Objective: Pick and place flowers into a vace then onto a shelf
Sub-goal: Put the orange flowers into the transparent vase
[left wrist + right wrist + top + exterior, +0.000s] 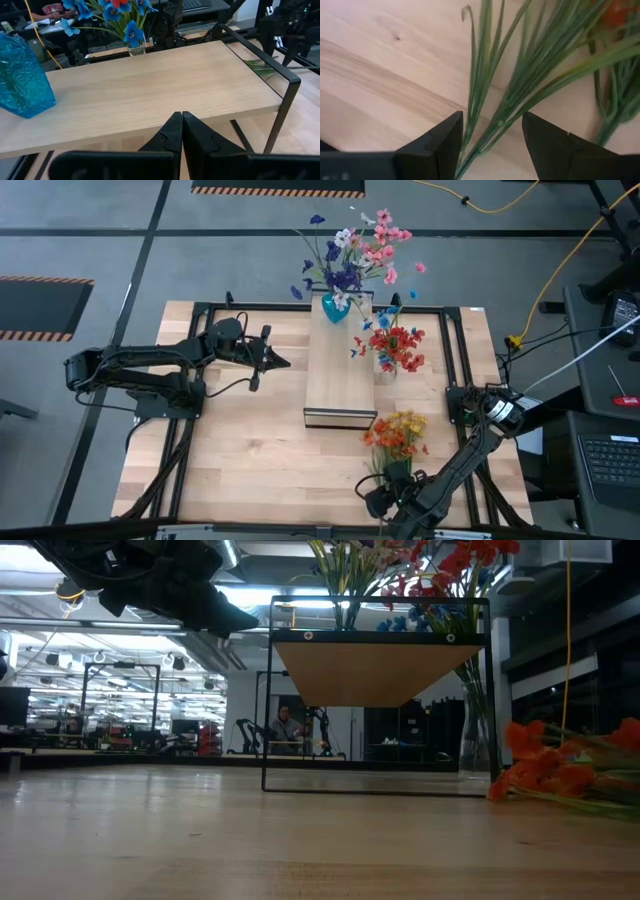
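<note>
A bunch of orange flowers (397, 435) lies flat on the table near its front right, blooms toward the shelf, green stems (520, 85) toward the near edge. My right gripper (492, 145) points down over the stem ends, open, one finger on each side of the stems, and I see no touch. The light-wood shelf (340, 375) stands mid-table. A blue vase (335, 308) with blue, pink and white flowers stands on its far end. My left gripper (280, 362) hangs shut and empty, left of the shelf and above its top (150, 90).
A clear vase (385, 368) with red and blue flowers stands on the table close to the shelf's right side. The shelf's thin black frame (265, 700) reaches down to the tabletop. Bare tabletop lies at the near left (230, 460).
</note>
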Controlling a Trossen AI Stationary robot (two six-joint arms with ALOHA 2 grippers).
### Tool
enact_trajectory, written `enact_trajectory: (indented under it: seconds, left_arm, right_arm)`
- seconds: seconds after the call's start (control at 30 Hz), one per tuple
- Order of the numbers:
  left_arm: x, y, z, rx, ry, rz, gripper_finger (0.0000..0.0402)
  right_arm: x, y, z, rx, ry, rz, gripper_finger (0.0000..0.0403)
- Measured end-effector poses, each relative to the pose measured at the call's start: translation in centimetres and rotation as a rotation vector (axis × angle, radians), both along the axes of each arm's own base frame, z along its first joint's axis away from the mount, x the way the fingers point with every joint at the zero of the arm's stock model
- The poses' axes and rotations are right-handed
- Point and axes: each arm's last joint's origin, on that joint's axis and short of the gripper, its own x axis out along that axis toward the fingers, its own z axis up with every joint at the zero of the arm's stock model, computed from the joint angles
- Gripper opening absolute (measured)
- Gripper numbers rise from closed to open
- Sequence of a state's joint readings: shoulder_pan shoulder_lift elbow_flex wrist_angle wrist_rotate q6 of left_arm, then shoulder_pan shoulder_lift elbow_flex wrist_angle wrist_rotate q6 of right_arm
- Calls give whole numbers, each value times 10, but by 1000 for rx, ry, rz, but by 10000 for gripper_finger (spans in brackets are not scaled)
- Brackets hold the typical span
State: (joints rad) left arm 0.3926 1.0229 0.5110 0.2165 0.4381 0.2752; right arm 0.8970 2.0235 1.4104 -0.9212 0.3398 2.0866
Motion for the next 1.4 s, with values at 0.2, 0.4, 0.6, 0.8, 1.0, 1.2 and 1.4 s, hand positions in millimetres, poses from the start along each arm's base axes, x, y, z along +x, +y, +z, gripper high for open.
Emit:
enact_trajectory:
  seconds: [0.2,0.4,0.6,0.8,1.0,1.2,1.4]
  left_arm:
    - [0,0,0,-1,2,0,4]
    - [0,0,0,-1,4,0,2]
    - [0,0,0,-2,4,1,7]
    - [0,0,0,-2,4,1,2]
    - [0,0,0,-2,4,1,3]
    - [0,0,-1,-4,8,1,7]
    - [0,0,-1,-5,11,1,2]
  right_arm:
    - [0,-2,-4,-26,-22,20,206]
    - [-1,-3,-9,-21,-27,22,206]
    - [1,-3,-9,-9,-37,19,206]
    - [5,-7,-9,-12,-34,7,206]
    - [9,-13,-10,-7,4,7,205]
    - [11,-18,-10,9,60,-2,177]
    - [11,-17,-10,12,59,-10,113]
